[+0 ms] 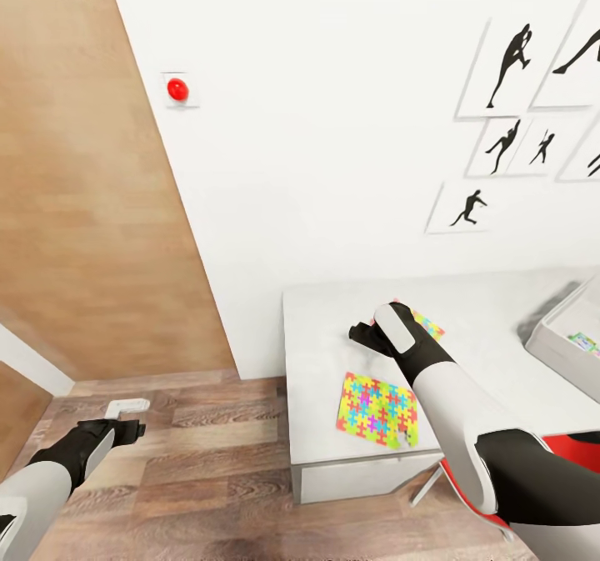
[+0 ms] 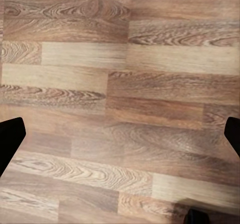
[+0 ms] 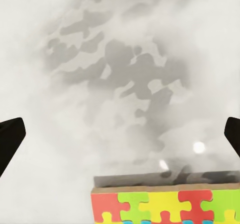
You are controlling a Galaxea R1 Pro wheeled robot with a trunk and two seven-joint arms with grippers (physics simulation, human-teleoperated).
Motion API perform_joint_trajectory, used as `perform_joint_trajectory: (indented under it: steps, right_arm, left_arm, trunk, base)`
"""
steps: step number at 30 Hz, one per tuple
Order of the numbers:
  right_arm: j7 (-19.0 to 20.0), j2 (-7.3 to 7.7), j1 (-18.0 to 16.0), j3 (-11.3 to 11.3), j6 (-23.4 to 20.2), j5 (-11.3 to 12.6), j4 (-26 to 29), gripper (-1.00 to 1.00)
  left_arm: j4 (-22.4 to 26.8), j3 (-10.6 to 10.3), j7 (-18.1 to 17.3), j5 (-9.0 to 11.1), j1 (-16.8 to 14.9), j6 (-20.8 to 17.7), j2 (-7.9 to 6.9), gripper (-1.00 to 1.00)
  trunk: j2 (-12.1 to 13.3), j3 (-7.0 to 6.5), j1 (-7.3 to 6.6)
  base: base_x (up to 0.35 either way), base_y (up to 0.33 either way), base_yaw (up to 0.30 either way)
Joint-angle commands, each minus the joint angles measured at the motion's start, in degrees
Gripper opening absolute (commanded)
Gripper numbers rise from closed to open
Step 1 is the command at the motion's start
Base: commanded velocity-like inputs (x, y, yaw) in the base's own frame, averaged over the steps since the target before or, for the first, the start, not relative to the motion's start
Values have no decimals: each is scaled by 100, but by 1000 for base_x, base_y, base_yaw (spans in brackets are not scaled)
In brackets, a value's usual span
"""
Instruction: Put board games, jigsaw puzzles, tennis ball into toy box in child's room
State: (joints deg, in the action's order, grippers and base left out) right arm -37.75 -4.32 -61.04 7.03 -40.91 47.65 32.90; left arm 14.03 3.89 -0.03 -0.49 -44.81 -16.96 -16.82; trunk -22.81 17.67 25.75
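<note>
The white worktop (image 1: 500, 361) runs along the wall, and the puzzles and toy box lie on it, which is why the robot is parked at its end with the right arm stretched out over the surface. At the far right edge of the head view sits the toy box (image 1: 560, 346), a shallow grey bin with something colourful already showing inside; that's the destination, well apart from the puzzles. Nearer the front edge lies one jigsaw puzzle (image 1: 377, 409), flat and untouched. The second jigsaw puzzle (image 1: 428, 324) peeks out from behind the right claw (image 1: 367, 338), which hangs just over its corner. In the right wrist view that puzzle's (image 3: 165, 206) edge sits low between the two dark fingertips (image 3: 10, 136), both far out at the frame's sides, so the claw is spread wide and holding nothing. I'd judge it's lining up to get under a thin flat square, a tricky pick. The left claw (image 1: 125, 429) hangs low over the wood floor (image 2: 120, 84), parked out of the way, fingers wide too and empty.
</note>
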Motion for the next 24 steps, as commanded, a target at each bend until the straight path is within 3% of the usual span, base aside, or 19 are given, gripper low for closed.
perform_joint_trajectory:
  steps: [1, 24]
  right_arm:
    - [-57, 6, -5, 27, -5, 60, 6, 100]
    - [-48, 10, 4, 27, -1, 60, 6, 100]
  left_arm:
    - [12, 39, 1, -4, -2, -36, 5, 100]
    - [12, 38, 2, -4, -2, -35, 7, 100]
  trunk:
    - [-11, 20, 3]
    - [-11, 229, 3]
  base:
    - [-26, 0, 0]
    - [-13, 0, 0]
